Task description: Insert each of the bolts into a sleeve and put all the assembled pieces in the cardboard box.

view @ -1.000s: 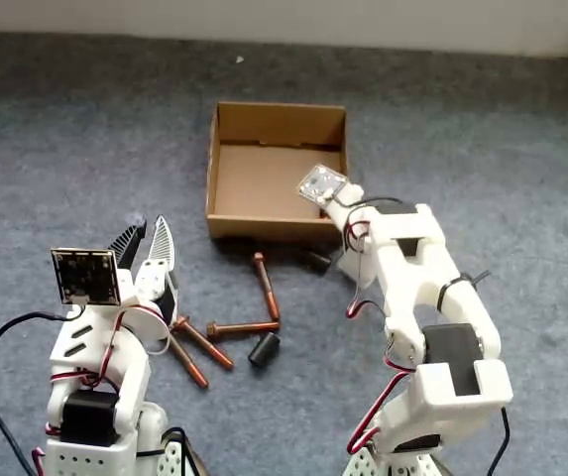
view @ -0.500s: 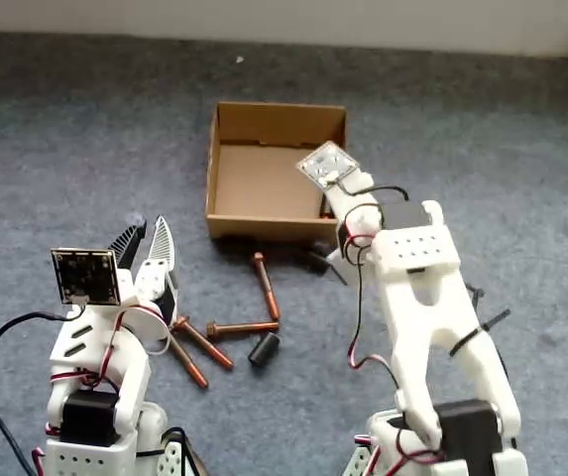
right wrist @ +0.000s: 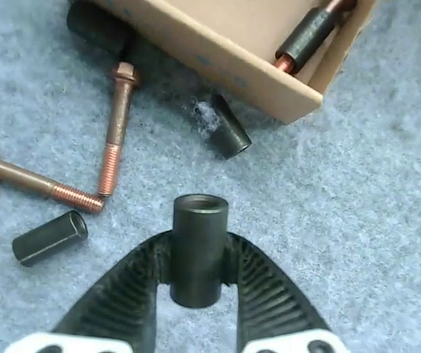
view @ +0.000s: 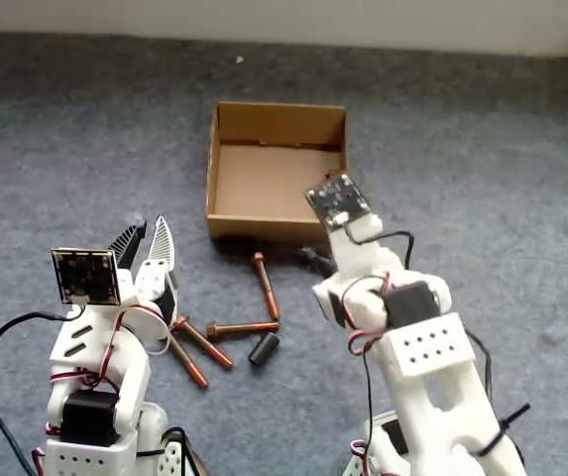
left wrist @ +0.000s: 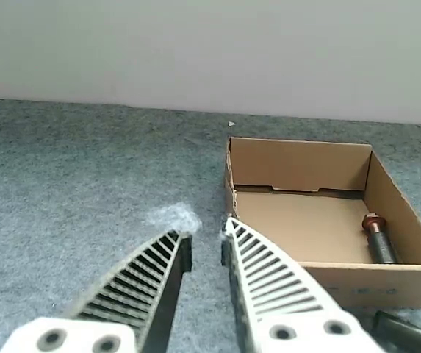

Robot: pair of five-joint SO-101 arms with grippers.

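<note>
Right wrist view: R gripper (right wrist: 198, 254) clamped on black sleeve (right wrist: 200, 217) over carpet (right wrist: 372, 220). Past it loose bolts (right wrist: 117, 125) & sleeves (right wrist: 228, 132), then cardboard box (right wrist: 217, 55) w/ one assembled piece (right wrist: 306, 33) inside. L gripper (left wrist: 206, 243) spread apart, box farther off.

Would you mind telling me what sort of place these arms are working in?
Likely an indoor hobby or lab corner: grey carpet, a plain pale wall, and loose bolts beside a cardboard box.

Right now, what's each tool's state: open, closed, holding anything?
Left tool: open, nothing between its fingers.
Right tool: closed on a black sleeve.
</note>
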